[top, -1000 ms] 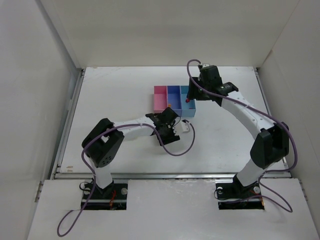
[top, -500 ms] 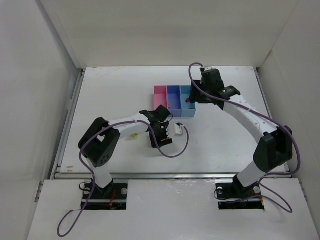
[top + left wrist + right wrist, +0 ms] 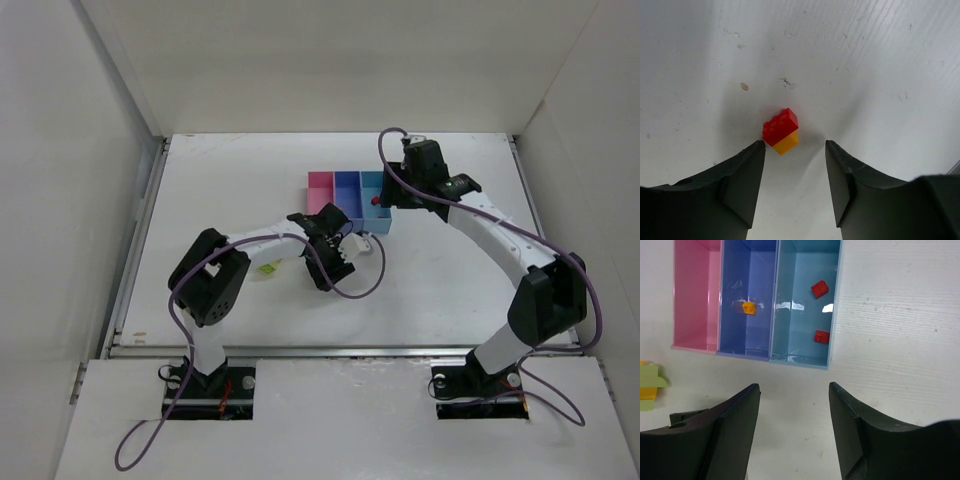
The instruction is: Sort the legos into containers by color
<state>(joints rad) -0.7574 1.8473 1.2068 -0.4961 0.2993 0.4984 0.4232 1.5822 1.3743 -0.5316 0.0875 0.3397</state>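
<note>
– Red-on-yellow stack (image 3: 780,131) lies on the table (image 3: 890,75) near the bins (image 3: 799,362), left gripper (image 3: 794,145) spread open, tips flanking it, gripping nothing!
– And the right gripper (image 3: 793,386)?
– Parted too, empty, hovering by the bins; two red bricks (image 3: 819,288) in the light-blue bin (image 3: 800,325).

black-jointed white arms (image 3: 265,243) (purple cables (image 3: 117,455))

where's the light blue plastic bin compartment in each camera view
top external: light blue plastic bin compartment sits mid-table, at the right end of the bin row.
left wrist: not in it.
right wrist: top centre, with two red bricks inside.
shared landmark: the purple-blue bin joined to its left side in both views.
</note>
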